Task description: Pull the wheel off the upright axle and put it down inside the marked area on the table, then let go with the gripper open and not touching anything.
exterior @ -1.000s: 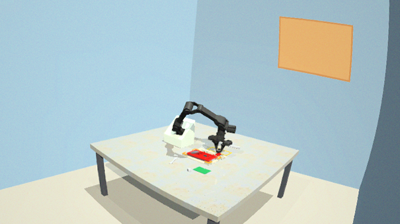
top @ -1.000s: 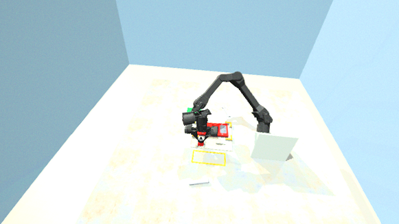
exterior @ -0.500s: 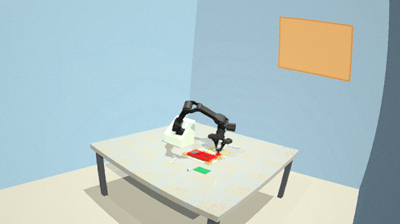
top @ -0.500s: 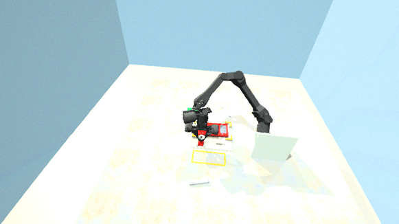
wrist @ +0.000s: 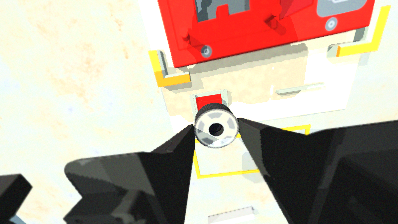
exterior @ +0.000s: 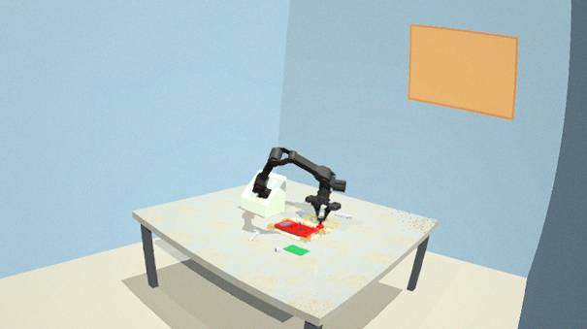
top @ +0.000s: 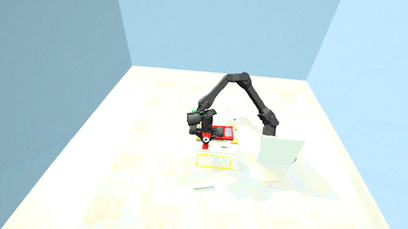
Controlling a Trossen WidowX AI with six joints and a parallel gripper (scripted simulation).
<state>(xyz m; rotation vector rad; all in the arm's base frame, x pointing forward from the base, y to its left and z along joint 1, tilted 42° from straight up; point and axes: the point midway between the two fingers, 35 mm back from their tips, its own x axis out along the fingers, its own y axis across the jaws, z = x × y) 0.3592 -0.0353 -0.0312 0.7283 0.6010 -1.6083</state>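
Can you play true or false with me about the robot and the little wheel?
1. The jaws of the gripper are shut on the wheel. True.
2. The wheel lies flat inside the yellow marked area. False: it is held in the jaws near the red chassis, short of that outline.
3. A green card lies on the table. True.
4. The panel on the wall is purple. False: it is orange.
5. The wheel has a dark hole in its middle. True.
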